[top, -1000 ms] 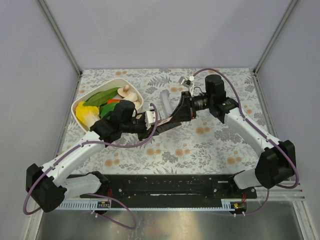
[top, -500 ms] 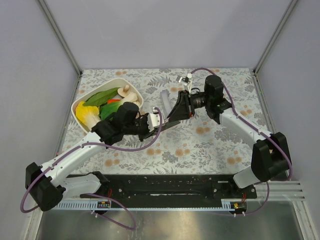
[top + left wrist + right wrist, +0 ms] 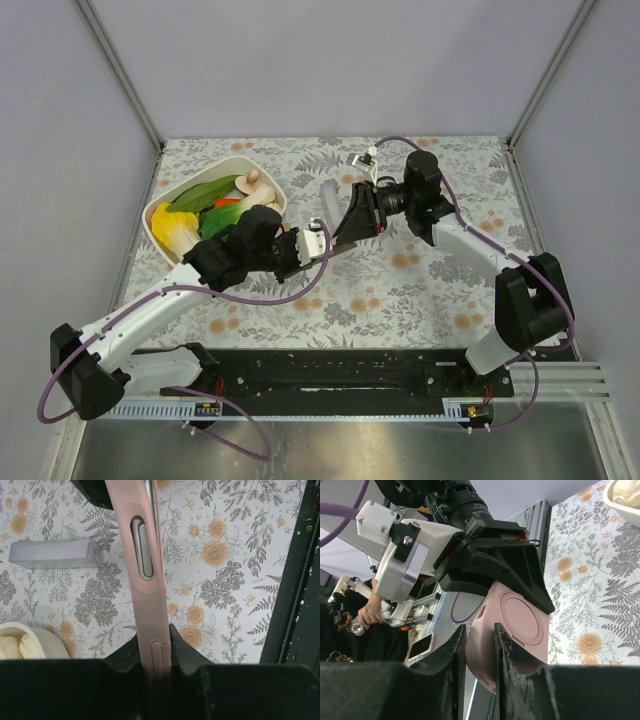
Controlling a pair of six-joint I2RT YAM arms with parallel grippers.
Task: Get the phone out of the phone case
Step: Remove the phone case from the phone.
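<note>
We find the phone case (image 3: 147, 580) lifted off the table, hanging just to the right of the bowl (image 3: 240, 156) of vegetables and spanned between the two arms. The left gripper (image 3: 154, 641) has its jaws pinched tight on the end nearer the bowl, one finger on each broad face of the pink shell. The right gripper (image 3: 480, 635) takes the end farther from the bowl, its jaws drawn in narrowly on the rounded corner.

We judge the hold deliberate: with both ends anchored and nothing beneath, one arm can steady the shell while the other flexes or peels its lip. The phone (image 3: 149, 500) seems to sit inside the case, showing only as a thin metallic sliver along its edge, so the removal is not yet done.

The top view gives the layout of both arms meeting beside the bowl, but there the case is only a dark strip. The left wrist view looks along the case's side and shows the button cover. It also shows a grey block (image 3: 55, 552) lying on the flowered cloth near the bowl's rim. Only the right wrist view shows the back of the case — a moulded ring, with the left gripper's black finger pressed across it. No view shows the screen face plainly, so we cannot tell whether any lip has come free.
</note>
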